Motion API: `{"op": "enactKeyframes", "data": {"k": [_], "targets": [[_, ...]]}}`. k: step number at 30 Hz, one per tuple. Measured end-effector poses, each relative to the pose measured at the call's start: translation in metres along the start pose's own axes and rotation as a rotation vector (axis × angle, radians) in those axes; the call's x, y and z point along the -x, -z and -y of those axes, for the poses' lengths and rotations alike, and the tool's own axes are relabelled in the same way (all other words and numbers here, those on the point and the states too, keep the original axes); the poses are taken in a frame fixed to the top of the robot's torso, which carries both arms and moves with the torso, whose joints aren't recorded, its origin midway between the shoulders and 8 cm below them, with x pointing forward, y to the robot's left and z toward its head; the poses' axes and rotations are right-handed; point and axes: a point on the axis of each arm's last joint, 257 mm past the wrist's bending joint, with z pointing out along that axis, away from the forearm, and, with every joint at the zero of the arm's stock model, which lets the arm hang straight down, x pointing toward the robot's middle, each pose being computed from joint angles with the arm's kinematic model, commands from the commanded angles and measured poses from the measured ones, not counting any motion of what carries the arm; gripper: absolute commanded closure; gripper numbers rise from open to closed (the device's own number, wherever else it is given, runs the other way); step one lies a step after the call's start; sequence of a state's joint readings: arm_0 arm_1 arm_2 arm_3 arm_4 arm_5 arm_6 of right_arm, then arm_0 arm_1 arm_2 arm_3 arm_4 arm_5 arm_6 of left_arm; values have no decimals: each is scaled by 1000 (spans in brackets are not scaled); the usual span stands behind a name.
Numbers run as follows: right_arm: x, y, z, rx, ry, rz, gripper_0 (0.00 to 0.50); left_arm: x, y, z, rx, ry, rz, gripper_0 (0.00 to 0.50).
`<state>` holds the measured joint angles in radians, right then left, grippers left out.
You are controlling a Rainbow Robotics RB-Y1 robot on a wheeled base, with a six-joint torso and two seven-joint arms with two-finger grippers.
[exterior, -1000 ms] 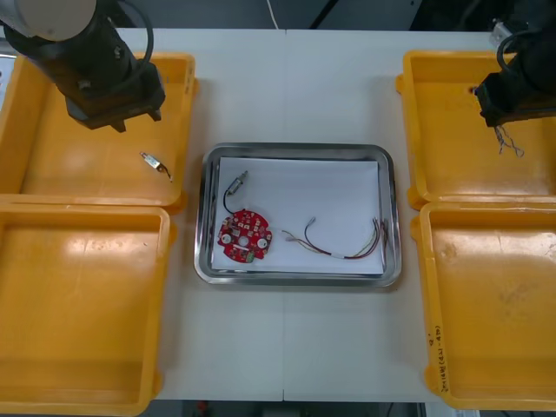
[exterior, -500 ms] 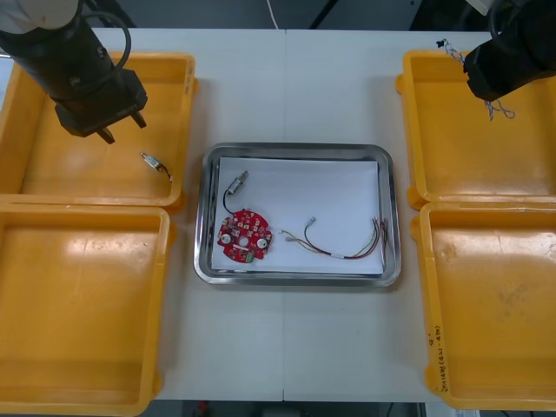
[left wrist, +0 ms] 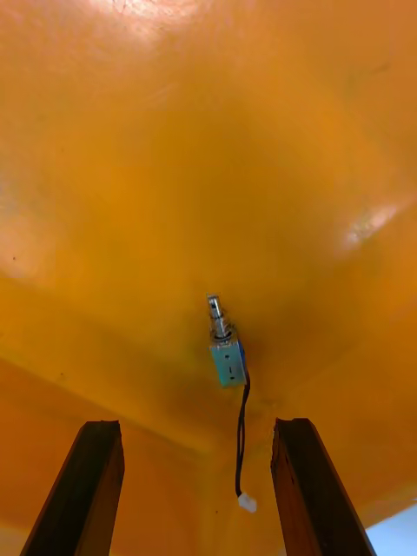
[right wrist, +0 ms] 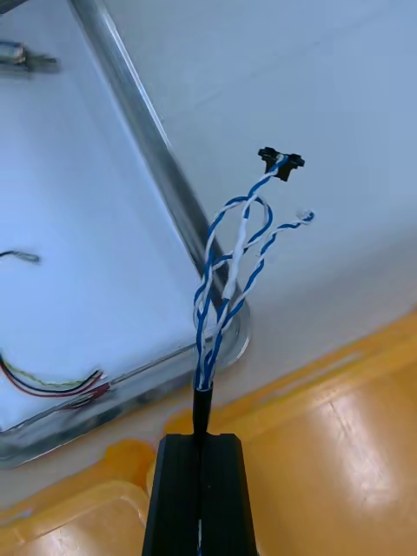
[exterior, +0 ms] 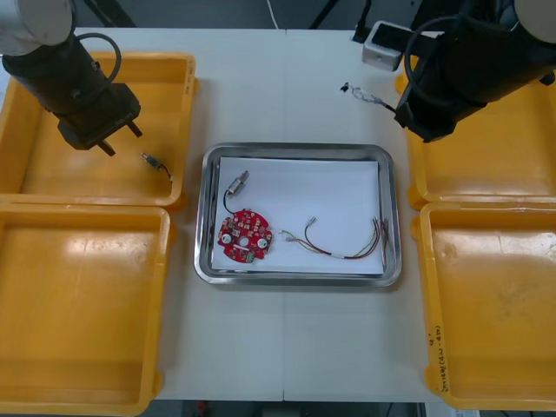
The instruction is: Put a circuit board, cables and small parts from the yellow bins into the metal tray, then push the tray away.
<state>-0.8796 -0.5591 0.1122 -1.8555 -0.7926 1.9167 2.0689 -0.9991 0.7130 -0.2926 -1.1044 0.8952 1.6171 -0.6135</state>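
The bench (exterior: 287, 343) carried yellow bins on both sides of the metal tray (exterior: 298, 151), which stood at its middle with a white lining.

The left claw (exterior: 122, 140) hung over the far left bin (exterior: 39, 169), well apart from the tray, its fingers (left wrist: 91, 469) spread wide and holding nothing. A small metal part (exterior: 154, 161) lay on that bin's floor between the claw and the tray, close to the claw. Its long axis slanted, with its thin black lead running toward the tray. In the left wrist view the part (left wrist: 226, 356) sat in the gap between the two fingers, just past their tips.

The right claw (right wrist: 201, 452) was closed tight on a twisted blue and white cable (right wrist: 228, 278), above the tray's far right corner. The cable (exterior: 367, 95) stretched straight out from the fingertips over the bare bench beyond the tray's far rim, its black plug end pointing away from the claw.

Inside the tray lay a red circuit board (exterior: 245, 235) at the near left, red and yellow cables (exterior: 343, 249) at the near right, and another metal part (exterior: 237, 183) just beyond the board.
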Motion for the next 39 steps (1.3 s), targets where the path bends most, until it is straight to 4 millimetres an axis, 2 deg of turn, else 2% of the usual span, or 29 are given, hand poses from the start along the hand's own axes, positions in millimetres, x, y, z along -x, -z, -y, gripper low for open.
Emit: {"op": "enactKeyframes", "data": {"k": [5,9,14,20,24,31,39], "targets": [[-2,-14,-18,32,129,-37,500,-1,-14,4,-1,23,-10,0],[-8,-28,-23,24,208,-73,500,-4,-23,12,-19,31,-15,0],[5,-50,-26,-32,271,-57,500,-7,-37,20,-43,53,-25,0],[29,-79,-37,-69,334,-18,500,-15,-53,22,-44,75,-49,0],[31,-100,-47,-61,361,-25,500,-20,-60,22,-33,57,-46,0],[17,-135,-60,-25,382,-65,500,-29,-71,16,6,21,-47,0],[-1,-163,-67,-1,361,-81,500,-29,-74,14,9,27,-49,0]]}}
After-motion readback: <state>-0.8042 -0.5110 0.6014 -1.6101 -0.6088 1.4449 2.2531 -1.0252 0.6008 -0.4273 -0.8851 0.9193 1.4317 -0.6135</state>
